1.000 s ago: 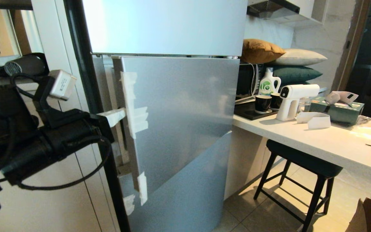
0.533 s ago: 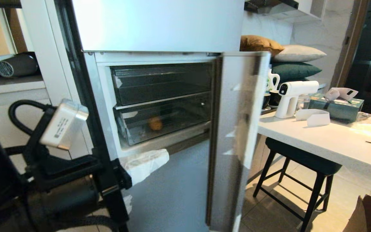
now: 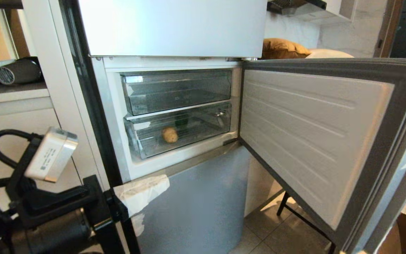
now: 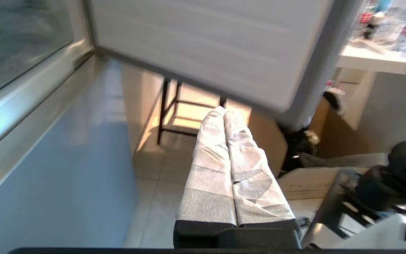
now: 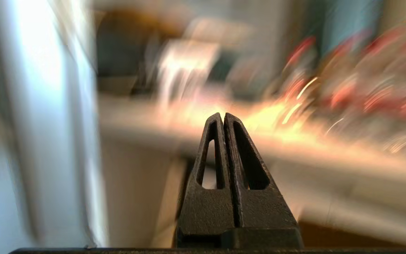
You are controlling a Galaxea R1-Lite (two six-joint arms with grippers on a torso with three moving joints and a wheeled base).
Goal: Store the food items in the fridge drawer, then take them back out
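The fridge's middle door point(image 3: 312, 141) stands wide open, swung to the right. Inside, the lower clear fridge drawer point(image 3: 203, 123) is pushed in and holds the tan potato point(image 3: 170, 134). Just behind it, a dark green pepper point(image 3: 181, 122) shows partly through the plastic. My left gripper point(image 3: 164, 181), its fingers wrapped in white tape, is shut and empty. It hangs below and left of the drawers, in front of the lower fridge door. In the left wrist view the left gripper point(image 4: 222, 110) points under the open door. My right gripper point(image 5: 223, 114) is shut and empty; it is outside the head view.
An empty clear drawer point(image 3: 178, 90) sits above the filled one. The open door hides most of the counter and the black stool point(image 3: 294, 215) beneath it. A hair dryer point(image 3: 14, 70) lies on a shelf at the left. A cardboard box point(image 4: 270, 137) stands on the floor.
The middle door has swung from nearly shut to wide open on the right, baring both drawers and the food. My left gripper has let go of it and dropped back toward the lower left.
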